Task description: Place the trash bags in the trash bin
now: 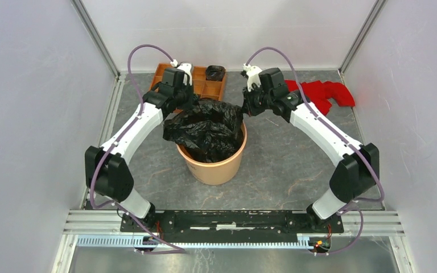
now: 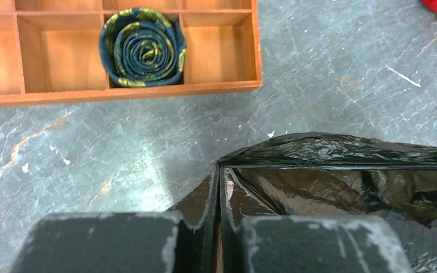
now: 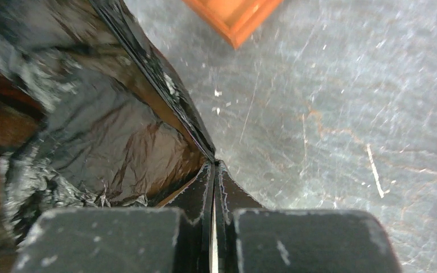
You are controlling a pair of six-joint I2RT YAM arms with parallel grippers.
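Observation:
A glossy black trash bag (image 1: 205, 129) hangs partly inside the round peach-orange trash bin (image 1: 215, 166) and bulges over its back and left rim. My left gripper (image 1: 189, 101) is shut on the bag's edge at the back left; in the left wrist view the film (image 2: 341, 151) stretches right from the pinched fingertips (image 2: 221, 170). My right gripper (image 1: 246, 108) is shut on the bag's edge at the back right; in the right wrist view the film (image 3: 114, 136) runs left from the pinch point (image 3: 213, 166). The bag's mouth is held spread between the two grippers.
An orange-brown wooden tray of compartments (image 1: 211, 88) stands behind the bin; it holds a rolled dark blue and yellow cloth (image 2: 143, 48) and a small black bundle (image 1: 215, 72). A red cloth (image 1: 325, 92) lies at the back right. Walls close both sides.

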